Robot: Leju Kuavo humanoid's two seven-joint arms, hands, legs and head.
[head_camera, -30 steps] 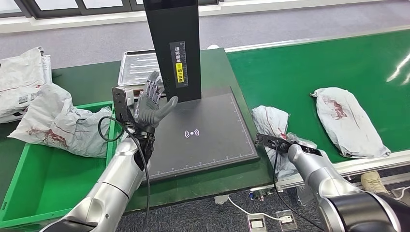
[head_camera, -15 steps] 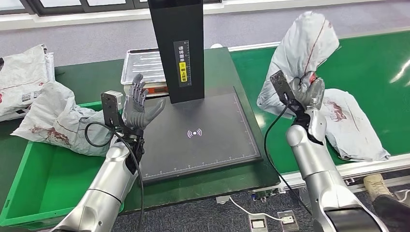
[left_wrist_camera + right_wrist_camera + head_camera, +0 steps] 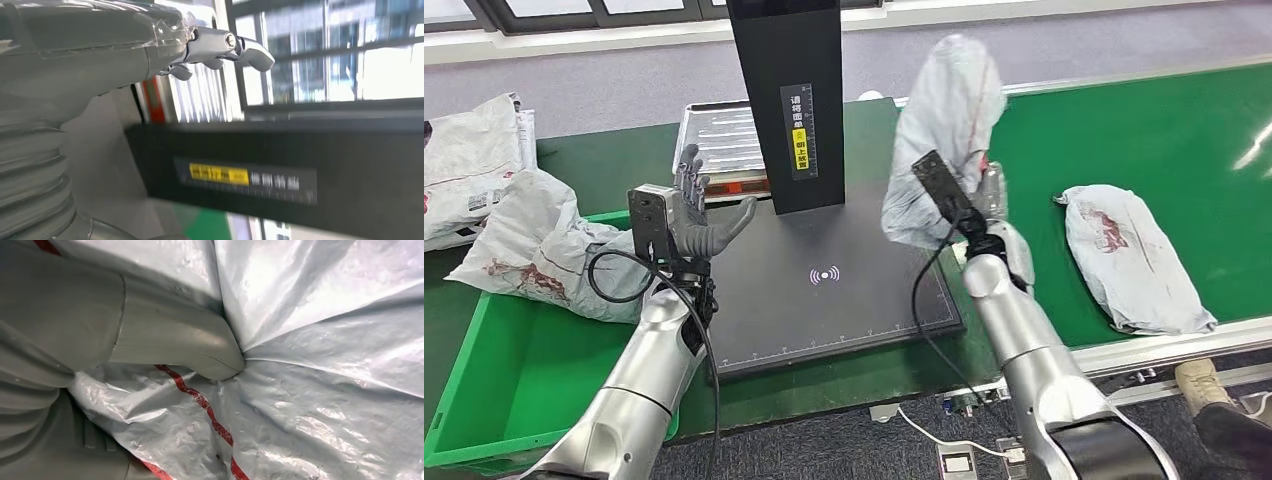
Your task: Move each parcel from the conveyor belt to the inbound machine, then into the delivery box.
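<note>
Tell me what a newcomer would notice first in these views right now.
First, the white parcel that the right hand grips and holds up in the air, over the right edge of the black scanner pad. Next, the left hand, raised with fingers spread and holding nothing, beside the black scanner column. Another parcel lies on the green conveyor belt.

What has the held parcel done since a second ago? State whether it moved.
Yes. The parcel in the right hand has been lifted off the conveyor belt and carried left, now over the scanner pad's right edge.
</note>
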